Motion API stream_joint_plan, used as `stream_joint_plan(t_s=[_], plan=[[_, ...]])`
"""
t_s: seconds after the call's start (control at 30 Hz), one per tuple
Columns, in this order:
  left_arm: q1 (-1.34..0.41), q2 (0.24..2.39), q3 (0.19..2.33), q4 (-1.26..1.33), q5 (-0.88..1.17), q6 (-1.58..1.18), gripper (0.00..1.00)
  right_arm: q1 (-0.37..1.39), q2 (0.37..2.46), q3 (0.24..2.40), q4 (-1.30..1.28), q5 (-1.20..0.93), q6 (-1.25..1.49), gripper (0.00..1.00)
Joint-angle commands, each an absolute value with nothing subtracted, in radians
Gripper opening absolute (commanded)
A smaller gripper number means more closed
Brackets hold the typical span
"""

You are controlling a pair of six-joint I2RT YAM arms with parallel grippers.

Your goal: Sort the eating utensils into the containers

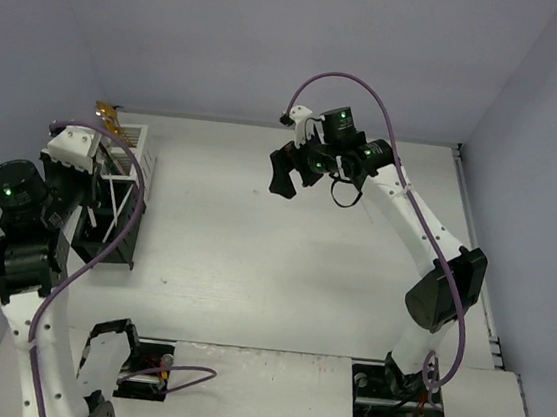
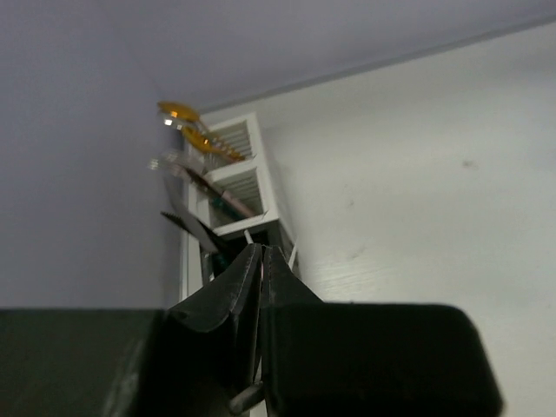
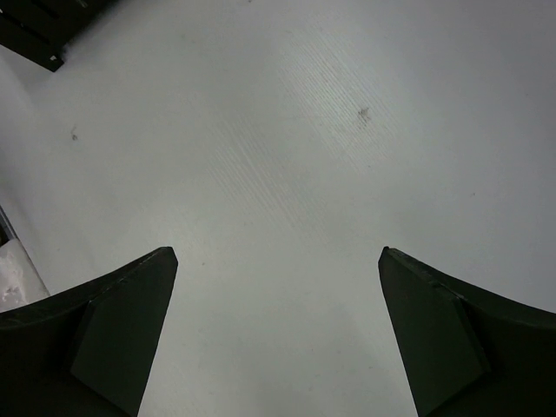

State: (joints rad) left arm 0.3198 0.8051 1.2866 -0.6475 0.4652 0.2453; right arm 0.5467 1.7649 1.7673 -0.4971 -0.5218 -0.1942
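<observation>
A row of containers stands at the left: a white slatted caddy (image 1: 133, 147) and a black bin (image 1: 112, 240) nearer me. Gold spoons (image 1: 106, 111) stick out of the far end of the caddy. In the left wrist view the white caddy (image 2: 261, 187) holds gold spoons (image 2: 208, 143), a black knife (image 2: 187, 228) and other slim pieces. My left gripper (image 2: 261, 252) is above the near end of the row, its jaws pressed together on a thin utensil whose grey end (image 2: 243, 398) pokes out behind them. My right gripper (image 1: 287, 174) hangs open and empty over bare table (image 3: 276, 252).
Thin white sticks (image 1: 106, 224) lean in the black bin. A dark corner of a black object (image 3: 35, 26) shows at the top left of the right wrist view. The back wall runs close behind the containers. The arm bases (image 1: 398, 393) sit at the near edge.
</observation>
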Motion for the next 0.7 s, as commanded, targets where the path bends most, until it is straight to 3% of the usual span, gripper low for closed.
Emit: stream_joint_plan(t_s=[0.0, 0.5, 0.53, 0.6, 0.67], plan=[[0.404, 0.901, 1.228, -0.565, 0.52, 0.347, 0.0, 0.534, 1.697, 1.756, -0.462, -0.475, -0.231, 1.0], [0.569, 1.001, 1.017, -0.188, 0.785, 0.228, 0.02, 0.525, 1.699, 1.71, -0.463, -0.393, -0.244, 0.99], [0.575, 1.002, 1.014, -0.197, 0.791, 0.232, 0.1, 0.524, 1.702, 1.7, -0.463, -0.366, -0.246, 0.99], [0.58, 1.003, 1.016, -0.218, 0.795, 0.233, 0.38, 0.512, 1.714, 1.689, -0.462, -0.335, -0.248, 0.98], [0.587, 1.005, 1.024, -0.229, 0.798, 0.23, 0.54, 0.49, 1.738, 1.681, -0.462, -0.295, -0.241, 0.96]])
